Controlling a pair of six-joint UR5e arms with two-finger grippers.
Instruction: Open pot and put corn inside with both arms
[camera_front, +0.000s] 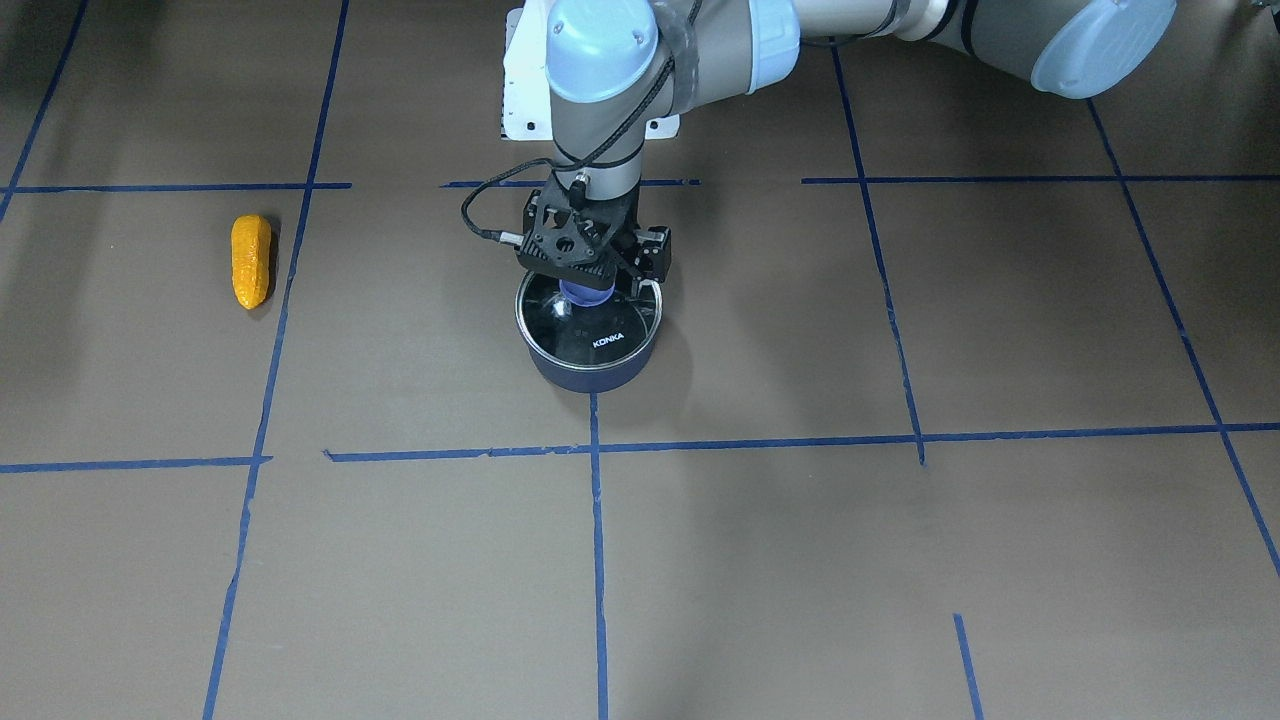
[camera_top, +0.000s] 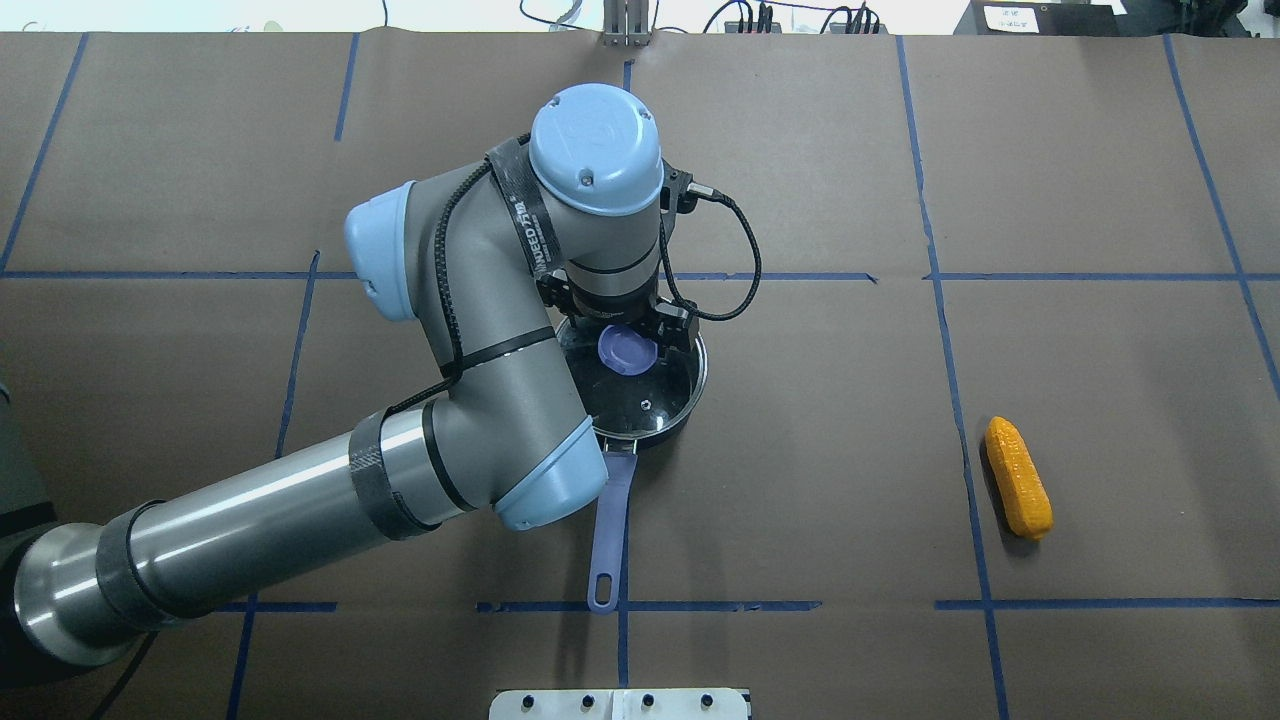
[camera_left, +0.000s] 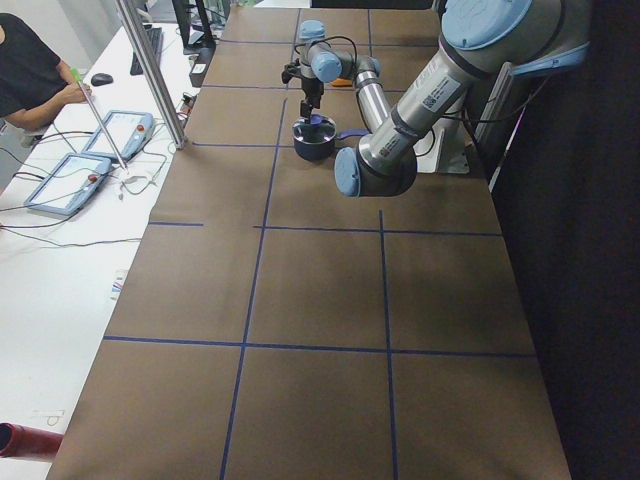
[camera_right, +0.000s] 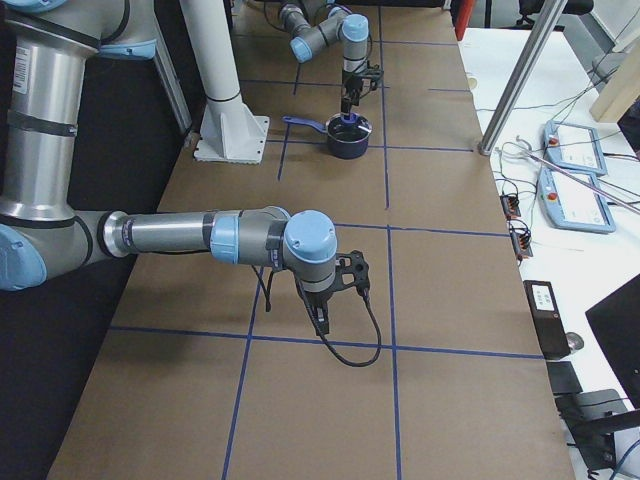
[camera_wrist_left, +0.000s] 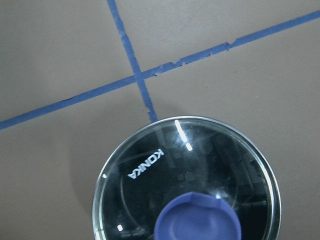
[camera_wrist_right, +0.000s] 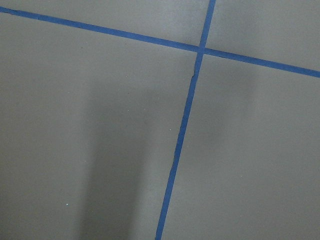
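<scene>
The pot (camera_front: 588, 345) stands mid-table with its glass lid (camera_front: 600, 325) on; it also shows in the overhead view (camera_top: 650, 405), its handle (camera_top: 608, 525) pointing toward the robot. My left gripper (camera_front: 587, 283) is down over the lid's blue knob (camera_top: 627, 351). Its fingers are hidden by the gripper body, so I cannot tell if they grip the knob. The left wrist view shows the lid (camera_wrist_left: 150, 175) and knob (camera_wrist_left: 197, 220) close below. The corn (camera_top: 1017, 477) lies alone at the robot's right, also in the front view (camera_front: 250, 260). My right gripper (camera_right: 322, 318) hangs over bare table, far from both; whether it is open or closed is unclear.
Brown table (camera_top: 800, 150) with a blue tape grid. A white base stand (camera_right: 228, 135) sits at the robot's edge. Operators' pendants (camera_left: 95, 150) lie on the white side bench beyond the table.
</scene>
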